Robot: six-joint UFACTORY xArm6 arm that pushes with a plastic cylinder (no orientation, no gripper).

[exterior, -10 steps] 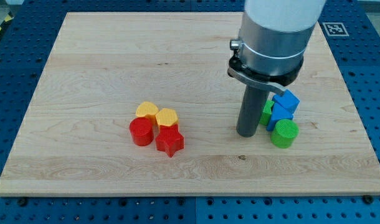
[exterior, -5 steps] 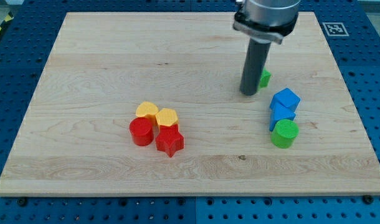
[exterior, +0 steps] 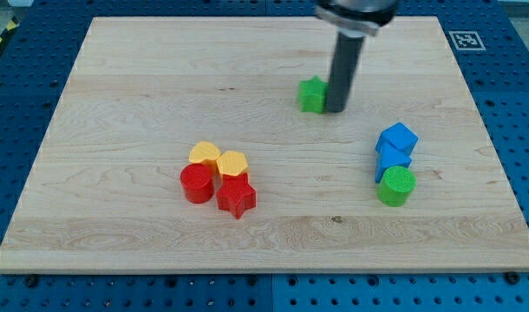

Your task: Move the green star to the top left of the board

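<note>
1. The green star (exterior: 312, 95) lies on the wooden bench (exterior: 143, 95), in its upper half and right of centre, far from the top left corner.
2. My tip (exterior: 336, 110) sits against the star's right side, touching or just beside it. There is no gripper: only a plain rod, holding nothing.
3. Judged handling: the star looks small, light and rigid, likely to slide readily and to spin if pushed off-centre.
4. Advised contact: the middle of its right flank, pushing leftward and upward.
5. The red star (exterior: 237, 198) and its neighbours lie well below the green star.
</note>
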